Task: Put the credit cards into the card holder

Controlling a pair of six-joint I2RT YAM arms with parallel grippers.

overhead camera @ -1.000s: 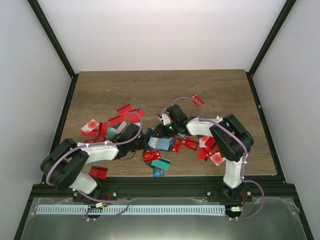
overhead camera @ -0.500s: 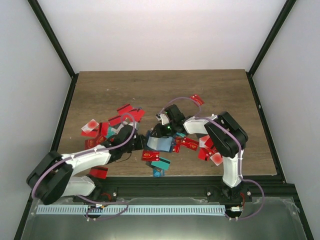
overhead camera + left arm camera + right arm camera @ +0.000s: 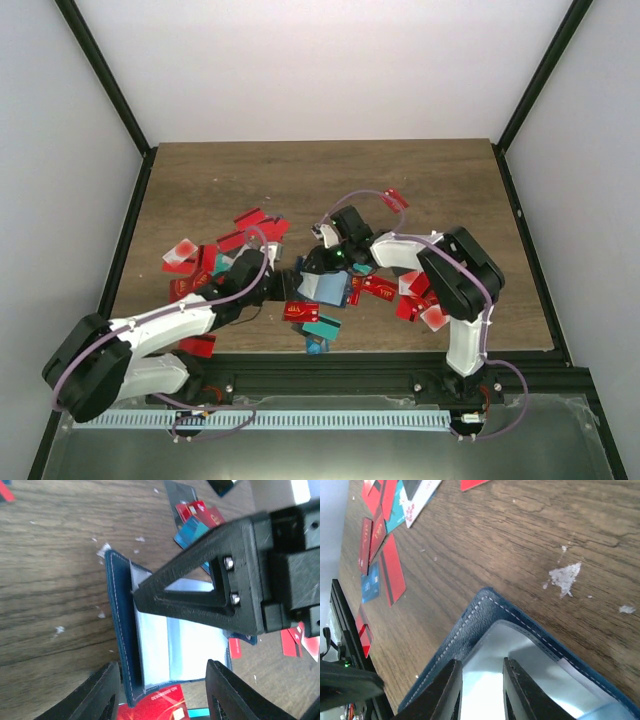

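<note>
Navy stitched folding card holder [image 3: 120, 630], opened: right gripper [image 3: 482, 667] part open at it; left gripper [image 3: 162, 680] parted, empty.

Even overhead light casts soft shadows on the desk [image 3: 300, 170], glare whitens the sleeve of the card holder [image 3: 120, 630], and the close-ups blur.

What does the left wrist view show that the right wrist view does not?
Only left wrist: the right gripper's black finger side-on, tip at the pocket edge, and the left gripper open below. Only right wrist: a row of red cards near the table edge and a white scuff. Both: the open navy card holder, white stitching, pale inner pocket, wooden table.
</note>
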